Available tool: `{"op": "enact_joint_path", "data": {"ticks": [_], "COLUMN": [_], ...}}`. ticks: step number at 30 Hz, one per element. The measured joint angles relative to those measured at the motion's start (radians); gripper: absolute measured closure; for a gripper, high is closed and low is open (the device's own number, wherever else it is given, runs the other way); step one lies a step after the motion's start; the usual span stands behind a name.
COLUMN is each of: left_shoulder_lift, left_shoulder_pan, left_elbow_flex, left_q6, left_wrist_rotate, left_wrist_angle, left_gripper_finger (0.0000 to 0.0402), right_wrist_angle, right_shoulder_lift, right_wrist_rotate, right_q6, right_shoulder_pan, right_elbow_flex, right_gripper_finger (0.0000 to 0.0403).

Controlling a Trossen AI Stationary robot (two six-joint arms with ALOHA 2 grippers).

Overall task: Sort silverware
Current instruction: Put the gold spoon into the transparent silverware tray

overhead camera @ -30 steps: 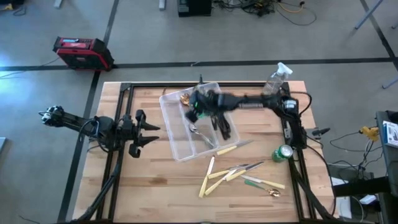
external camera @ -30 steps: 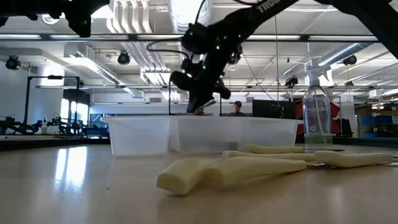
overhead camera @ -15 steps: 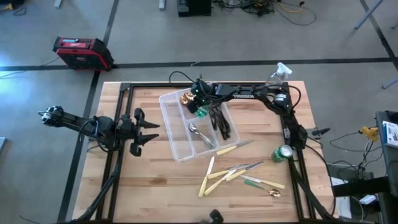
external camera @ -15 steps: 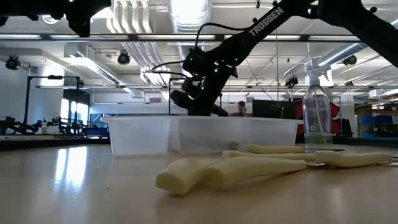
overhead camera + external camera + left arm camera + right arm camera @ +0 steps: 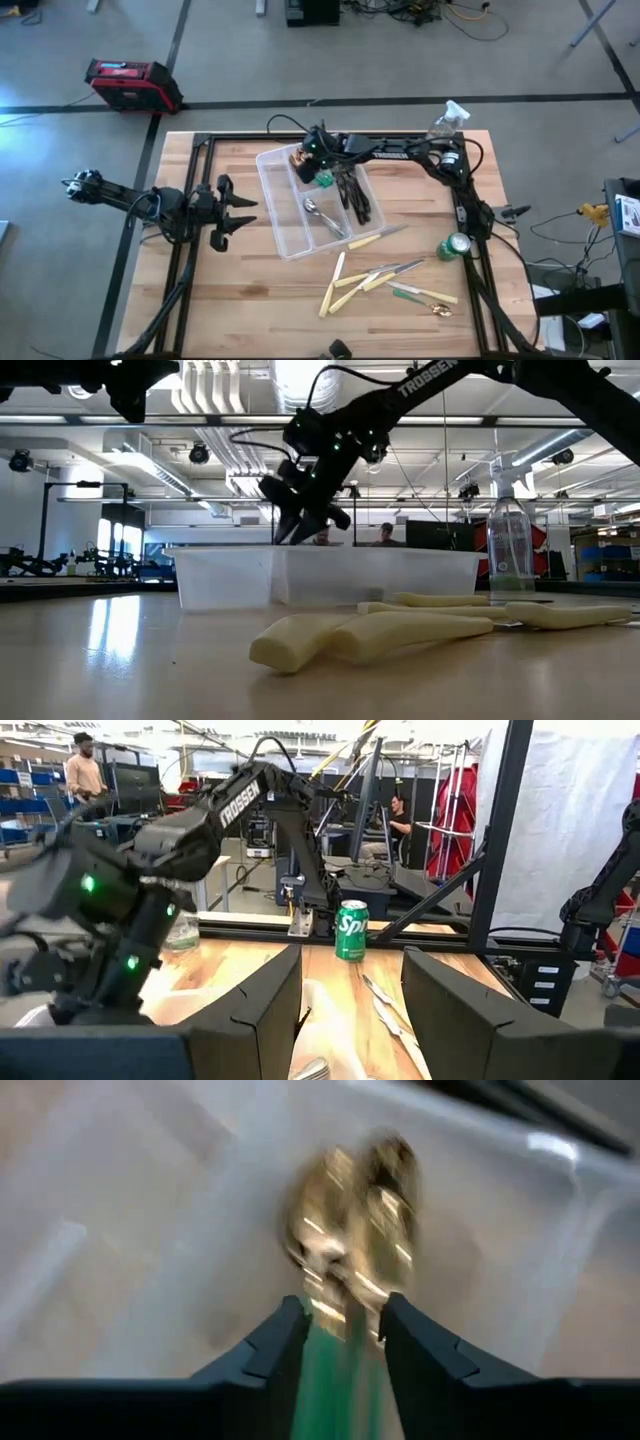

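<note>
Pretty even overhead light in the high view, we see only soft shadows on the table (image 5: 250, 300). Low view is backlit by ceiling lights (image 5: 300, 375), with glare on the tabletop and the near cream-handled knives (image 5: 340, 638) out of focus. Right wrist view is all motion blur, the gold spoons (image 5: 350, 1230) smeared.

Tray (image 5: 283, 226) mid-table; loose knives (image 5: 352, 279) in front (can (image 5: 453, 246) at right).

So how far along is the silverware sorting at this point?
Partly done. The tray already holds dark forks, silver spoons and gold pieces. The right end effector is over the tray with a green-handled piece between its fingers. Cream-handled knives remain on the table.
</note>
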Motion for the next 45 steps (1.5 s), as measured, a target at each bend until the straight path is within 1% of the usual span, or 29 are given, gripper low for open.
{"op": "enact_joint_path", "data": {"ticks": [3,5,7,9,11,13,16,18,21,23,26,29,33,38,42,45], "left_shoulder_lift": [0.004,0.006,0.013,0.020,0.024,0.024,0.021,0.018,0.016,0.018,0.021,0.038,0.072,0.113,0.144,0.168], "left_shoulder_pan": [0.000,0.000,0.000,-0.001,-0.002,-0.008,-0.012,-0.012,-0.012,-0.012,-0.012,-0.013,-0.013,-0.013,-0.014,-0.013], "left_elbow_flex": [0.000,0.000,0.000,0.000,0.000,0.000,0.000,0.000,0.000,0.000,0.000,0.000,0.000,0.000,0.000,0.000], "left_q6": [0.002,0.003,0.002,-0.015,-0.041,-0.060,-0.066,-0.056,-0.043,-0.042,-0.032,-0.024,-0.020,-0.010,0.006,0.008], "left_wrist_rotate": [0.000,0.000,0.000,0.002,0.009,0.022,0.030,0.029,0.029,0.029,0.029,0.029,0.029,0.029,0.029,0.029], "left_wrist_angle": [0.020,0.036,0.057,0.058,0.047,0.030,0.025,0.024,0.024,0.024,0.018,0.021,0.025,0.061,0.091,0.111], "left_gripper_finger": [0.0244,0.0244,0.0244,0.0244,0.0244,0.0244,0.0244,0.0244,0.0244,0.0244,0.0244,0.0244,0.0244,0.0244,0.0244,0.0244], "right_wrist_angle": [-0.005,-0.007,-0.043,-0.097,-0.166,-0.218,-0.304,-0.389,-0.508,-0.584,-0.685,-0.768,-0.778,-0.778,-0.768,-0.764], "right_shoulder_lift": [0.002,0.022,0.047,0.065,0.065,0.044,-0.011,-0.052,-0.115,-0.161,-0.243,-0.316,-0.388,-0.407,-0.402,-0.386], "right_wrist_rotate": [0.072,0.089,0.093,0.091,0.089,0.092,0.134,0.136,0.136,0.136,0.134,0.126,0.099,-0.001,-0.009,-0.029], "right_q6": [-0.024,-0.030,-0.040,-0.082,-0.133,-0.194,-0.248,-0.272,-0.276,-0.251,-0.162,-0.022,0.195,0.541,0.830,0.987], "right_shoulder_pan": [0.008,0.004,0.002,0.007,0.028,0.060,0.124,0.170,0.247,0.308,0.415,0.548,0.752,0.983,1.135,1.229], "right_elbow_flex": [0.061,0.104,0.151,0.189,0.215,0.223,0.220,0.214,0.178,0.139,0.060,-0.027,-0.143,-0.231,-0.293,-0.331], "right_gripper_finger": [0.0274,0.0287,0.0310,0.0341,0.0376,0.0395,0.0390,0.0389,0.0399,0.0401,0.0400,0.0402,0.0401,0.0401,0.0401,0.0401]}}
